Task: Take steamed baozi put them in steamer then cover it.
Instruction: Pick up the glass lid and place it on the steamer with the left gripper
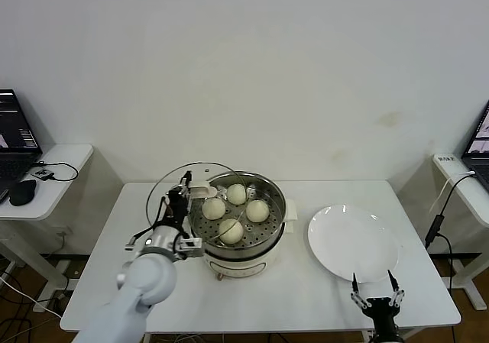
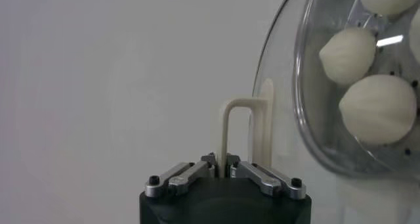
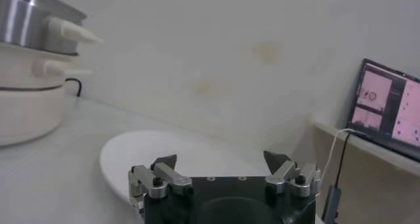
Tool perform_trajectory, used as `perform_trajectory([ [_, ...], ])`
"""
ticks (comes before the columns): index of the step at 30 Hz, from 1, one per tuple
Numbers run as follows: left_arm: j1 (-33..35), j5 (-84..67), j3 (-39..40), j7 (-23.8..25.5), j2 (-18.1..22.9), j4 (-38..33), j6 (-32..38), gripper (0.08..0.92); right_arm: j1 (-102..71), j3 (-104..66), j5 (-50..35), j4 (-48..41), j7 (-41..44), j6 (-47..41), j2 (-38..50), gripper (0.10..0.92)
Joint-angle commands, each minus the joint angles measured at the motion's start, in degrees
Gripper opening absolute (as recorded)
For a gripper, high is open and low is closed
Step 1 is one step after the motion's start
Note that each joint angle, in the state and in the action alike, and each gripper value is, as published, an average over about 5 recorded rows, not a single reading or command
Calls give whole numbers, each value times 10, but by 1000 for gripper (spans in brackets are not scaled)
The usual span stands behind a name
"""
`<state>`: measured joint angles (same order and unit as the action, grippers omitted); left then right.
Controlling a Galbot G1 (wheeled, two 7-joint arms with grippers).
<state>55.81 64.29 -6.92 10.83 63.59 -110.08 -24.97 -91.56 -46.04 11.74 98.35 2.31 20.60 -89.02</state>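
On the white table point(image 1: 306, 289) the steamer point(image 1: 263, 251) holds four steamed baozi point(image 1: 231, 231) on its perforated tray. The glass lid point(image 1: 164, 198) is tilted over the steamer's left rim, its cream handle point(image 2: 239, 130) pinched between the left gripper point(image 2: 221, 168) jaws. The right gripper point(image 1: 376, 295), jaws spread, waits beside the plate point(image 1: 344, 244).

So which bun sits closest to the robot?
The baozi at the front of the steamer, nearest the robot's body. The other three sit behind it, toward the wall.
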Motion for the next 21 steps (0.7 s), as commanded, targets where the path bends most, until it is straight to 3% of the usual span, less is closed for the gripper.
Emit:
perform_trajectory([
  [1, -46, 85, 52, 37, 65, 46, -26, 154, 8, 6, 40, -18, -13, 6, -14, 823],
  [11, -65, 112, 84, 50, 126, 78, -36, 154, 14, 4, 44, -29, -14, 7, -14, 823],
  [21, -67, 129, 96, 58, 149, 92, -39, 154, 22, 5, 46, -41, -12, 10, -14, 823],
])
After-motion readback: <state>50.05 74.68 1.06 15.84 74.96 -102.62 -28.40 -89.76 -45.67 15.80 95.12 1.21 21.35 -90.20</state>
